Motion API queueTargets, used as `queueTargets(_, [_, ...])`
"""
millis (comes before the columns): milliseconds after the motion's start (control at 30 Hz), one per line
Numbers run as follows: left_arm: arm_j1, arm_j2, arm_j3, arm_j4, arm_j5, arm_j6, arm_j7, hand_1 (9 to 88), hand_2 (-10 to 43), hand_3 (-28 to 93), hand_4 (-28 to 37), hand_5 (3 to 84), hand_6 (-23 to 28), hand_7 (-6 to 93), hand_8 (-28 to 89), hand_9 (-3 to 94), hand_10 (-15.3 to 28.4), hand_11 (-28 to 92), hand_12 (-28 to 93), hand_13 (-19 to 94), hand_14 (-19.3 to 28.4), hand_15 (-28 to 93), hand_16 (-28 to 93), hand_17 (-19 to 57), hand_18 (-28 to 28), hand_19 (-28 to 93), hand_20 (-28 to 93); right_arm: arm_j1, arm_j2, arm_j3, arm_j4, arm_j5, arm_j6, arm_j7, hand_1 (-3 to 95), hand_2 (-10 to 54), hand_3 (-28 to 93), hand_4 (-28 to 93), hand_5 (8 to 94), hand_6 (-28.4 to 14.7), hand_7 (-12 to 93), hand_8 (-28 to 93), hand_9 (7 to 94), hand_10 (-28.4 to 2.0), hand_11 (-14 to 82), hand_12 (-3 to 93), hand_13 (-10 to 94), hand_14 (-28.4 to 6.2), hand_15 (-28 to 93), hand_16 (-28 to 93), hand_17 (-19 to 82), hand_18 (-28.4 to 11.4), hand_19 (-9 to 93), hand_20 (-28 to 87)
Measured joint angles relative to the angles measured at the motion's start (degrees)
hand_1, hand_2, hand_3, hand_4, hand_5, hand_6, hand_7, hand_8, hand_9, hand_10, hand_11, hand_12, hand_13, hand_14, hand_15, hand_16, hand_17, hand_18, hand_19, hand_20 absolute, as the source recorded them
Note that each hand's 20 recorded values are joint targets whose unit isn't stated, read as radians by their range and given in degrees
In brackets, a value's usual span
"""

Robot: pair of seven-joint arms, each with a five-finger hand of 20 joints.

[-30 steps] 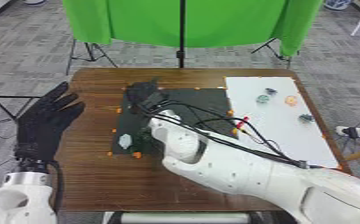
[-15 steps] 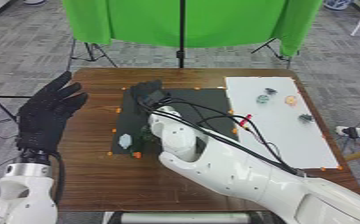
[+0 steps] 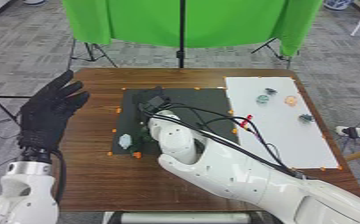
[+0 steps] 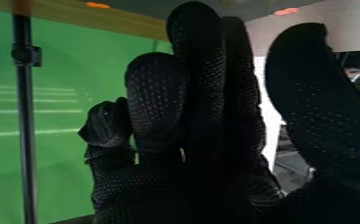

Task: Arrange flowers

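Right hand (image 3: pixel 150 98) lower over the dark mat (image 3: pixel 192 96); flowers unmoved

Since the earliest head view, the right hand has shifted slightly down the frame, its forearm with it. The left hand (image 3: pixel 48 111) has drifted slightly up and to the right.

Flowers: four small ones lie on the white sheet (image 3: pixel 267 145), right of centre in the head view. The dark flower (image 3: pixel 271 91) and the teal flower (image 3: pixel 263 99) sit close together near the sheet's top. The peach flower (image 3: pixel 290 100) is just to their right. The blue-grey flower (image 3: pixel 305 118) lies lower, near the right edge. A red piece (image 3: pixel 247 120) slants near the sheet's left edge. Dark greenery (image 3: pixel 144 139), partly hidden by the right arm, stands at the mat's lower left, near a white piece (image 3: pixel 125 141).

Hands: the right hand is over the upper left part of the mat; contact with it cannot be determined. In the right wrist view, the right hand (image 4: pixel 190 172) has its fingers bunched and curled, thumb apart, with nothing seen in its grasp. The left hand is at the left of the head view, beside the table (image 3: pixel 92 170), fingers straight and released.

Surroundings: a green cloth (image 3: pixel 132 22) and black pole (image 3: pixel 182 32) stand beyond the table's far edge.
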Motion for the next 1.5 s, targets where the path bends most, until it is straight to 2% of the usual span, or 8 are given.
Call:
queueTargets(233, [0.8,-0.26,-0.31,-0.13,0.00,0.04,-0.30,24.2,6.3,80,-24.1,41.1,10.9,12.8,-9,34.7,20.0,27,12,26,28.0,57,-9,-5.5,28.4,52,33,-0.8,-0.1,1.6,-0.8,-0.1,-0.3,0.2,35.8,-9.5,78,-28,68.2,2.8,15,-13,79.1,-10.3,40.4,18.5,65,-10.4,81,16,26,-22.4,93,60])
queueTargets(433, [3.6,-1.01,-2.05,-1.29,-0.09,0.42,-0.11,24.1,6.4,80,-24.4,41.0,10.9,12.8,-9,34.7,20.0,27,12,26,28.0,57,-9,-5.5,28.4,52,33,-1.5,0.3,3.1,-4.0,1.7,0.6,0.0,35.2,-9.5,77,-28,67.5,2.5,15,-13,78.0,-10.9,41.3,18.5,65,-10.8,81,16,26,-22.6,93,60])
queueTargets(600, [7.1,-1.34,-2.46,-1.68,-0.84,1.22,1.67,22.8,6.3,80,-25.4,41.0,10.8,12.8,-9,34.8,19.9,27,12,26,28.0,57,-9,-5.4,28.4,52,33,-1.8,1.4,4.6,-9.7,6.2,2.2,0.1,34.3,-9.5,76,-28,65.0,0.9,14,-12,75.2,-11.9,39.6,17.5,63,-12.2,81,15,26,-23.0,93,61])
queueTargets(800, [9.6,-2.41,-1.87,-1.00,-3.05,2.48,5.29,21.0,6.8,80,-27.6,40.8,10.4,13.1,-9,35.0,19.9,27,12,27,28.0,57,-9,-4.9,28.4,53,35,-4.1,3.6,11.4,-17.0,10.1,2.7,0.3,33.8,-9.5,77,-28,61.6,0.1,14,-12,70.2,-14.7,31.6,14.9,59,-13.7,79,13,23,-23.1,93,60])
queueTargets(933, [10.4,-2.90,-1.31,-0.42,-3.78,3.04,6.41,20.4,6.9,80,-28.1,40.7,10.3,13.2,-9,35.1,19.8,27,12,27,28.0,57,-9,-4.5,28.4,53,36,-6.2,8.9,15.8,-22.9,13.4,7.9,3.2,33.8,-9.5,77,-28,60.3,0.0,14,-12,67.1,-15.7,27.6,14.1,57,-14.3,78,12,22,-22.9,93,58])
queueTargets(1133, [11.9,-3.51,-0.79,-0.38,-4.18,3.41,6.96,20.3,7.0,80,-28.2,40.7,10.2,13.1,-9,35.1,19.8,27,12,27,28.1,57,-9,-4.5,28.4,53,37,-14.4,20.9,27.2,-29.9,16.2,16.2,9.1,33.4,-9.5,78,-28,58.1,-0.2,14,-13,61.9,-17.7,23.5,13.5,54,-15.5,77,10,21,-22.9,93,56])
queueTargets(1300, [13.0,-3.51,-0.27,-0.38,-4.50,3.65,7.71,20.2,6.9,80,-28.3,40.6,10.3,13.1,-9,35.1,19.8,26,12,27,28.1,57,-9,-4.6,28.4,52,37,-22.7,31.6,34.7,-28.8,16.8,17.9,16.0,32.8,-9.5,79,-28,54.8,-0.4,15,-13,56.7,-18.9,20.5,13.1,51,-15.8,76,8,21,-22.8,93,56])
queueTargets(1500, [12.9,-3.80,0.07,-0.36,-4.51,3.66,7.60,20.3,7.0,80,-28.3,40.5,10.3,13.1,-9,35.0,19.8,27,12,27,28.0,58,-9,-4.6,28.4,52,38,-27.9,39.9,36.2,-21.8,17.4,19.0,22.4,32.4,-9.5,80,-28,51.1,-0.5,15,-13,50.3,-20.2,17.8,12.8,49,-16.6,77,7,21,-23.1,93,55])
